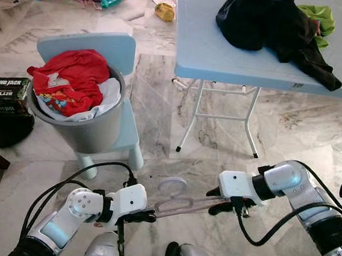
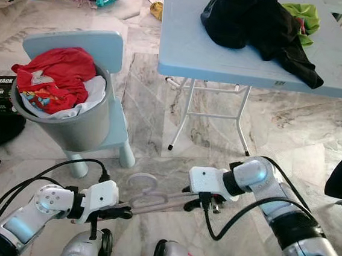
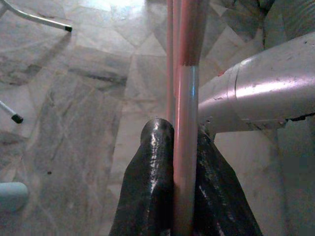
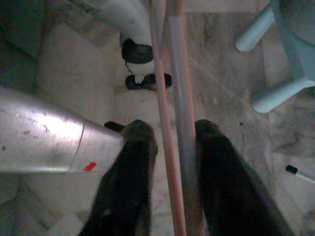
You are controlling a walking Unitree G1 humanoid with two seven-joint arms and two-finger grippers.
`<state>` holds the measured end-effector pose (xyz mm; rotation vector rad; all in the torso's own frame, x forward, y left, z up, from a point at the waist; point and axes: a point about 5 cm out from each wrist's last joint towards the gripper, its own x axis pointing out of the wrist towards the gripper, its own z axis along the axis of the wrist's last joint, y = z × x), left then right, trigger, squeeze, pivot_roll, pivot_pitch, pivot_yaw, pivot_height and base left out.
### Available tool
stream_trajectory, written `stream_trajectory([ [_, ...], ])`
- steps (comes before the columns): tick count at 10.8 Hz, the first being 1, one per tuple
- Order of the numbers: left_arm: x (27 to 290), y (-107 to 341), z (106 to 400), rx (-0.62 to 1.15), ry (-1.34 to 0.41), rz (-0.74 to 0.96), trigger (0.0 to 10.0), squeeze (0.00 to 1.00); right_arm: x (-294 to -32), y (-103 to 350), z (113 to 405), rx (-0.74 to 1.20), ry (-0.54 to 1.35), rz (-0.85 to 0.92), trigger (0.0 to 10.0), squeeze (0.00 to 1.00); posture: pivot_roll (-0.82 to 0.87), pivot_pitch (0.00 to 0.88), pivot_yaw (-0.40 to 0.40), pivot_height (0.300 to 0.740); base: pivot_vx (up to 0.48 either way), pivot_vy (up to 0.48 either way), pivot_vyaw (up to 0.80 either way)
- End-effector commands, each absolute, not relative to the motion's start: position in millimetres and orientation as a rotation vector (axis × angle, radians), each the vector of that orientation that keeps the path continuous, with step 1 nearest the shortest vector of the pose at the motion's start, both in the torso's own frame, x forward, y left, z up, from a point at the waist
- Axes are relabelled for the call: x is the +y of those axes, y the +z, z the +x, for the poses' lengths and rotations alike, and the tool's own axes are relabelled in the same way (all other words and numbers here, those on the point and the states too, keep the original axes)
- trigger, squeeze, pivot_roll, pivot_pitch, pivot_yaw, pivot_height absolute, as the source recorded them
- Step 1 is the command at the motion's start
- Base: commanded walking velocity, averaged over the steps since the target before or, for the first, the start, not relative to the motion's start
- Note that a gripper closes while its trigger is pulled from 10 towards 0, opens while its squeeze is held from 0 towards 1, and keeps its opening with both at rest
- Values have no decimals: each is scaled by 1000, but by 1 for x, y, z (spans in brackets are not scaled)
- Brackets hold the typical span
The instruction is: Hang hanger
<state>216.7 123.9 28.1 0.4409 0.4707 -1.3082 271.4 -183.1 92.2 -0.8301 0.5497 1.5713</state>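
Two tools share one pale pink thin-rod hanger (image 1: 179, 204), held low over the marble floor (image 1: 161, 103) between them. Left tool (image 1: 145, 215) clamped tight on one end, fingers (image 3: 147, 196) pinching the rod. Right tool (image 1: 221, 204) has fingers either side of the rods with a gap, loosely closed around. Risk: rod slides or twists out on the right when lifted. Far: light blue folding bench (image 1: 250, 57) with dark clothes (image 1: 272, 26); left, grey bucket (image 1: 92, 129) of red laundry on a blue chair (image 1: 115, 47).

grey bucket (image 1: 92, 129) of red/white laundry on blue chair (image 1: 109, 49); black clothes (image 1: 272, 26), maybe jacket, on folding table (image 1: 226, 60)
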Motion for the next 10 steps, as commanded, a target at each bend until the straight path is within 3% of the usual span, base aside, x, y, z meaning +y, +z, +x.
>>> stream_trajectory([
  [1, 121, 27, 215, 475, -1327, 454, 10000, 0, -186, 94, 273, 556, 1566, -858, 0, 0, 43, 132, -65, 740, 0, 0, 0],
  [9, 122, 25, 216, 485, -1331, 468, 10000, 0, -191, 92, 275, 575, 1563, -874, 0, 0, 43, 133, -67, 740, 0, 0, 0],
  [10, 123, 25, 218, 477, -1297, 483, 10000, 957, -191, 91, 277, 570, 1547, -890, 0, 0, 44, 132, -67, 740, 0, 0, 0],
])
